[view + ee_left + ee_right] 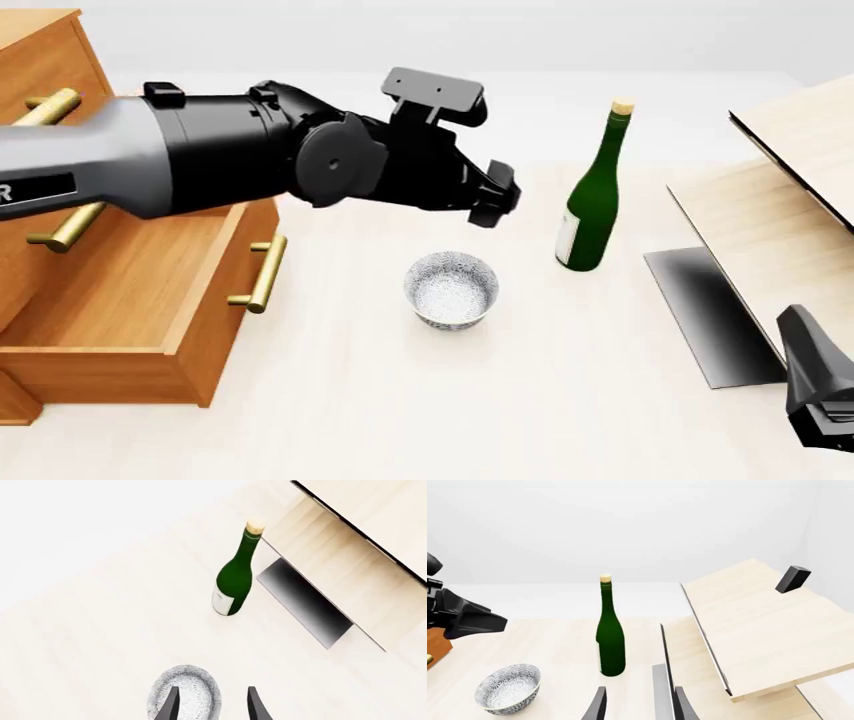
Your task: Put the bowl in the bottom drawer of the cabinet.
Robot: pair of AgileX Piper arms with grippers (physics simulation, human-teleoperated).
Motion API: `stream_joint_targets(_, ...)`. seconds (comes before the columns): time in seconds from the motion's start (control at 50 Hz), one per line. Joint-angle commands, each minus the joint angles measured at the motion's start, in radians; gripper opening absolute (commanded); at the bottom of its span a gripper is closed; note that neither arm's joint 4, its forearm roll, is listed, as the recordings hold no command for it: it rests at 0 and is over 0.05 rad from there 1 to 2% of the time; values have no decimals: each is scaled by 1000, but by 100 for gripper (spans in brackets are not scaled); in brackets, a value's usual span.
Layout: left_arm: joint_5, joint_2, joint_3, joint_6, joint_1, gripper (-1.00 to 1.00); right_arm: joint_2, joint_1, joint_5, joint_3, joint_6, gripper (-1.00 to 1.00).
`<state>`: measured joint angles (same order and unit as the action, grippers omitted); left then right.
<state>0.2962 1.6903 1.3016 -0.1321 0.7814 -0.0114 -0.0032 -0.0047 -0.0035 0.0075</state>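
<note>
My left fingers hang above the bowl, spread apart with nothing between them; in my left wrist view one fingertip sits over the bowl's opening while the other is off to one side of its rim, over bare table. So the bowl lies below my fingers and a little off-centre, and I judge the coming descent needs a small sideways shift so that one finger drops inside the rim and the other outside it. Being round, the bowl has no long axis to line up with; any part of the rim will do. It stands upright near the middle of the table, apart from everything, with the green bottle toward the right edge and a bit farther back, and the bottom drawer of the cabinet pulled open at the left edge. My left arm is clearly the nearer one. My right fingers are also spread and empty, held low near the right edge, well apart from the bowl, beside a pale wooden box with a black panel.
</note>
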Motion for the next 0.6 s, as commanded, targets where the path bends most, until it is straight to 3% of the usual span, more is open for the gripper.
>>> stream_joint_targets(0.02,-8,36,10,-19,3,100,0,0,0,0,0,100)
stream_joint_targets(0.6,-28,114,-2,-71,9,100,0,0,0,0,0,100)
